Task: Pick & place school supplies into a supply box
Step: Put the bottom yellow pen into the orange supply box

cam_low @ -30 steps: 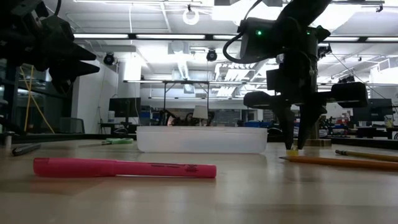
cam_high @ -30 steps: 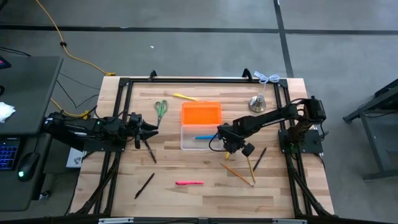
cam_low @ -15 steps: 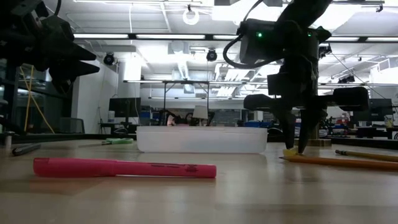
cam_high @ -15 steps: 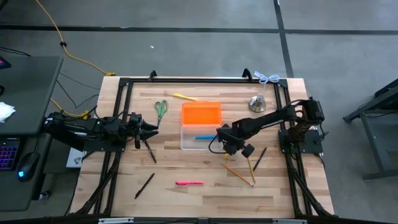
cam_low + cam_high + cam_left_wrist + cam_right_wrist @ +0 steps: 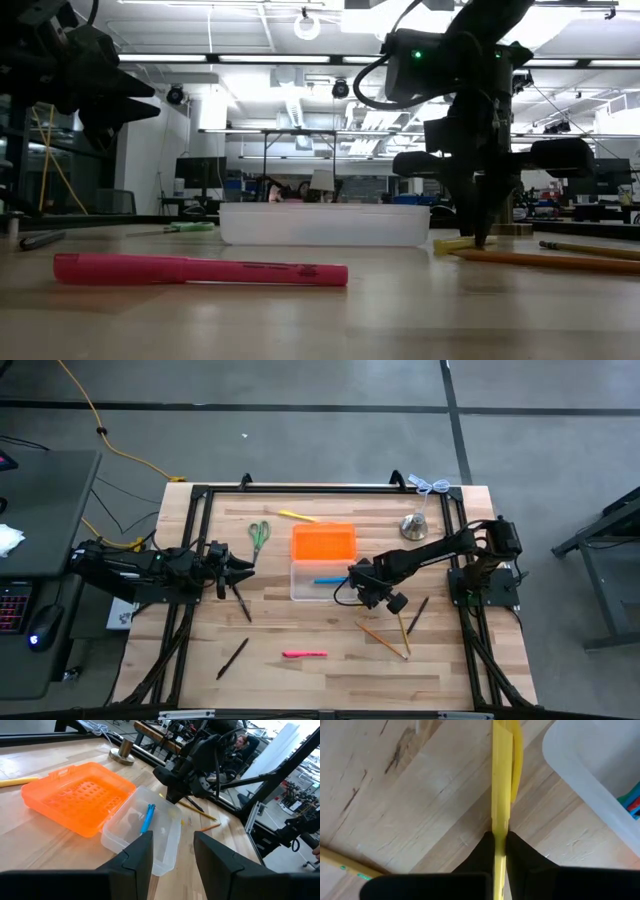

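Landmark for all positions: the supply box, a clear plastic tray [image 5: 316, 582] with its orange lid [image 5: 324, 543] lying open flat on the side toward the table's far edge.

Right gripper [image 5: 367, 598] is down at the table surface just beside the tray's right end. In the right wrist view its two dark fingers [image 5: 485, 854] are pressed together on a yellow marker [image 5: 502, 780], which runs straight out between them over the wood. In the low view the marker [image 5: 452, 243] sits at table level beside the tray wall [image 5: 325, 227].

Left gripper [image 5: 240, 568] hangs well to the left of the box, above the table. Fingers [image 5: 141, 857] stand apart with nothing between them; its camera looks across the lid and tray.

Inside the tray: one blue pen [image 5: 147, 818].

Outside the box:
- green-handled scissors [image 5: 259, 535], left of the lid
- yellow pen [image 5: 296, 516], beyond the lid's far edge
- pink marker [image 5: 304, 654], well in front of the tray
- black pen [image 5: 232, 658], in front of the tray and to its left
- second black pen [image 5: 242, 604], near the left gripper
- wooden pencil [image 5: 381, 640] and yellow pencil [image 5: 403, 624], in front of the tray to the right
- black pen [image 5: 417, 613], just right of those

Silver bell-shaped metal object [image 5: 414, 526], right of the lid.
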